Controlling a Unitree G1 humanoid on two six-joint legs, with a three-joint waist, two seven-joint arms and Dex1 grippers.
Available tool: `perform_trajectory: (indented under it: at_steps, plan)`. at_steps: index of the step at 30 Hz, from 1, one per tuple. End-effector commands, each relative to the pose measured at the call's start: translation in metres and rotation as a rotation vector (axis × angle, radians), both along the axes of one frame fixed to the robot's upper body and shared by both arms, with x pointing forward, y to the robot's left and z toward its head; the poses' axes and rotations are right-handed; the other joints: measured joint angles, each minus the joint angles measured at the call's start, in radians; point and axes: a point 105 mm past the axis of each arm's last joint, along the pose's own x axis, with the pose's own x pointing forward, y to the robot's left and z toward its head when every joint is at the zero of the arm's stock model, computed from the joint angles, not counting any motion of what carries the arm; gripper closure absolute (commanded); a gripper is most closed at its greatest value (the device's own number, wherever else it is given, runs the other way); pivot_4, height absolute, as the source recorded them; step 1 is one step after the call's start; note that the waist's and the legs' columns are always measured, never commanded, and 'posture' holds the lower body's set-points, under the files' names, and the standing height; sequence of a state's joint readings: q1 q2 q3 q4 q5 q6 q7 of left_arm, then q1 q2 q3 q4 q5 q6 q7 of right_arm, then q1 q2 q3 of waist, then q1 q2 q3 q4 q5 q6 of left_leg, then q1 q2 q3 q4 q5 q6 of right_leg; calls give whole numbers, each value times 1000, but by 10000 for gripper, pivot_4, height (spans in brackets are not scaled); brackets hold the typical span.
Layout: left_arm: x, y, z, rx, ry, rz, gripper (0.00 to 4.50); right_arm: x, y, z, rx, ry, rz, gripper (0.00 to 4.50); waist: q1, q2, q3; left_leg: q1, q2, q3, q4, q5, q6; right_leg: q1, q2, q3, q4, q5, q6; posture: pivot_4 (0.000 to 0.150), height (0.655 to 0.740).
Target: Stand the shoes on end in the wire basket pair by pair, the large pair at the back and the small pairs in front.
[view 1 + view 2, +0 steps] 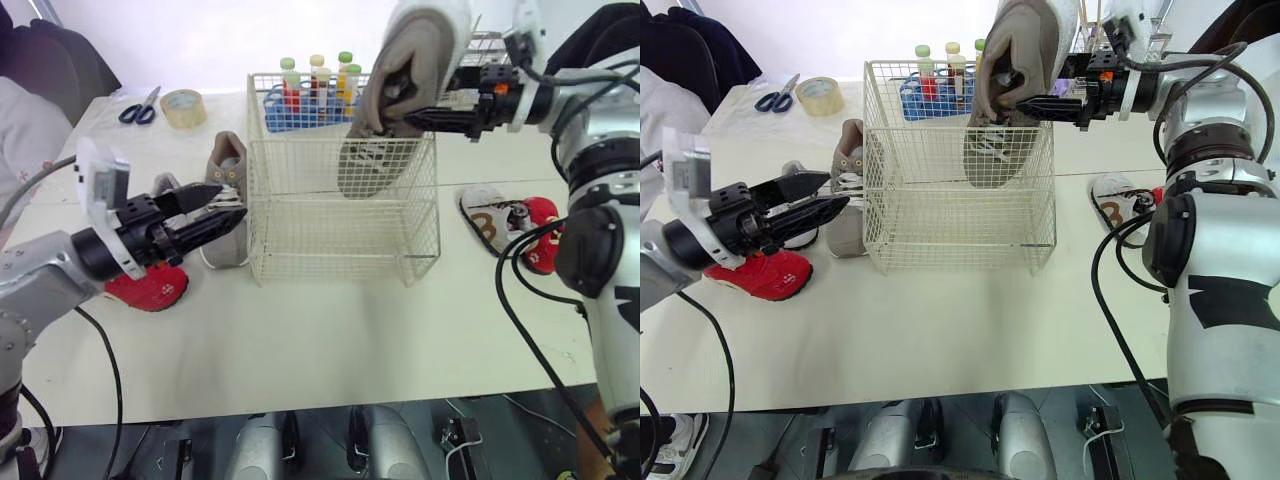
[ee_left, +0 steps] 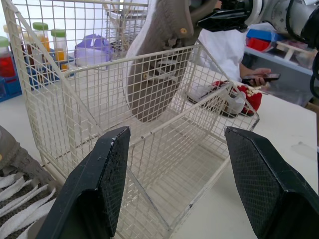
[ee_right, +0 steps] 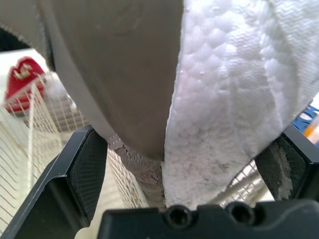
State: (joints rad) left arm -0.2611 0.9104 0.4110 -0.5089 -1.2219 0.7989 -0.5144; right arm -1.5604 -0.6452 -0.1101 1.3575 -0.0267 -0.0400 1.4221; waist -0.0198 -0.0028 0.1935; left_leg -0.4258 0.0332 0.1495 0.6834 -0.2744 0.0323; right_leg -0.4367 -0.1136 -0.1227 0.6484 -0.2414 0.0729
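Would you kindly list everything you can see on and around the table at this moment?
basket: one, cream wire, table centre
held shoe: one, large, grey, toe down in the basket's back right
lying shoe: one, large, grey, on the table left of the basket
red shoe: one, small, table's left
small shoes: two, red and white, right of the basket
bottles: about six, in a blue rack behind the basket
tape: one roll, back left
scissors: one pair, blue-handled, beside the tape
table: one, white
person: at least one, white top, beyond the table
left hand: open, by the lying shoe
right hand: shut on the held shoe
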Motion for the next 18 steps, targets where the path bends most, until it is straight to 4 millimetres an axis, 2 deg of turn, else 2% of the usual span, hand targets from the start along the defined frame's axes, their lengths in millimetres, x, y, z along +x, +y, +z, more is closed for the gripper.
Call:
perform_trajectory:
  at_steps: [1, 12, 18]
  plan:
    - [-2, 0, 6, -3, -30, 7, 13827, -2, -17, 26, -48, -130, -85, 292, 0, 0, 0, 0, 0, 0, 0, 0, 0, 0, 0, 0, 0, 0, 0, 1500, 7400]
    - [-2, -1, 3, -11, -23, 17, 13827, -16, -34, 44, -27, -176, -79, 292, 0, 0, 0, 0, 0, 0, 0, 0, 0, 0, 0, 0, 0, 0, 0, 1500, 7400]
    - [-1, 4, 7, -12, -32, 31, 13827, -25, -53, 51, 27, -184, -96, 292, -1, 0, 0, 1, 0, 0, 0, 0, 0, 1, 0, 0, 0, 0, 0, 1500, 7400]
